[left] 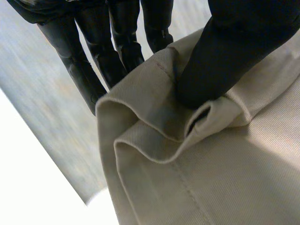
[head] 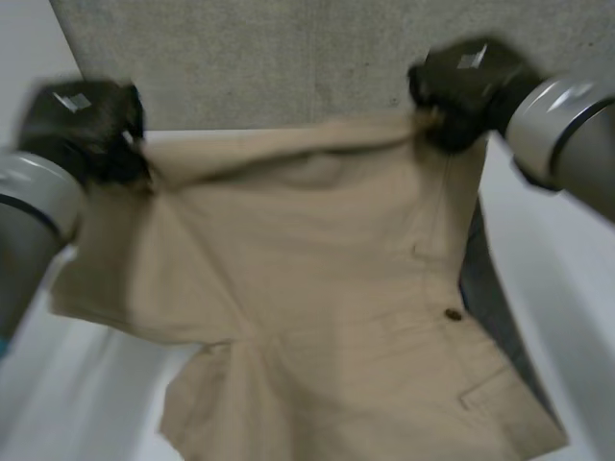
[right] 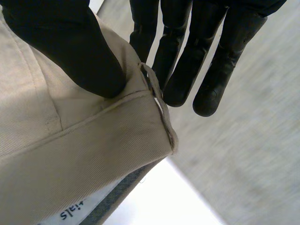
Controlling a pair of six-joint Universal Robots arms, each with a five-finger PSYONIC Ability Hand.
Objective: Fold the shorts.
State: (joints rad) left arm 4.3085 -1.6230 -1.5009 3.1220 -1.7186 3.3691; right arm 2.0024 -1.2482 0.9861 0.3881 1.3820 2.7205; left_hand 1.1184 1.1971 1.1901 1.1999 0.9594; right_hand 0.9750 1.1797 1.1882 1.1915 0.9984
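Note:
Tan shorts (head: 317, 307) hang lifted by their far edge over the white table (head: 58, 403), the near part drooping toward me, a button (head: 453, 314) showing. My left hand (head: 82, 125) pinches the far left corner; its thumb (left: 220, 61) presses the folded hem (left: 154, 136) against the fingers (left: 93, 56) behind the cloth. My right hand (head: 461, 91) pinches the far right corner. There the thumb (right: 70, 51) clamps the waistband edge (right: 117, 122) against the fingers (right: 187, 56), and a white label (right: 79, 211) shows inside.
A grey wall rises beyond the table's far edge. White table surface (head: 557, 288) shows to the right of the shorts and at the near left.

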